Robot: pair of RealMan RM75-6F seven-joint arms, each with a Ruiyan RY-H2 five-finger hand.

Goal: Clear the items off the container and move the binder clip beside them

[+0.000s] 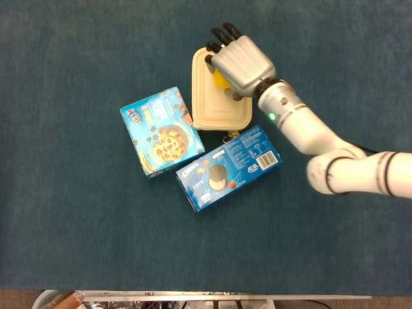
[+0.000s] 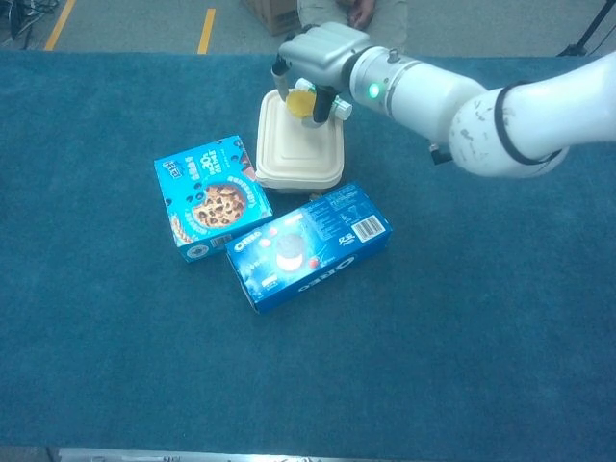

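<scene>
nearest to us on the teal table (image 2: 500, 318), a blue oreo box (image 2: 308, 248) lies flat at a slant, with a blue cookie box (image 2: 210, 196) just beside it on the left, their corners all but touching. behind both sits the cream container (image 2: 298, 152), lid on, its near edge close against the two boxes. in the head view a small dark thing pokes out between the container and the oreo box; we cannot tell what it is, so we cannot place the binder clip. at the far edge of the chest view a person's legs (image 2: 351, 19) are cut off by the frame, and yellow floor lines (image 2: 206, 29) run beyond the table.

over the container's far right part, the right hand (image 2: 316, 60) holds a small yellow item (image 2: 301, 103), fingers curled down around it; it appears raised just clear of the lid. from the head view the back of the hand (image 1: 239, 61) covers most of the item (image 1: 220, 80), so we cannot make out its shape. the white right arm (image 2: 462, 101) reaches in from the right, wrist bent downward, a green light lit near the wrist. we see no left hand in either view.
</scene>
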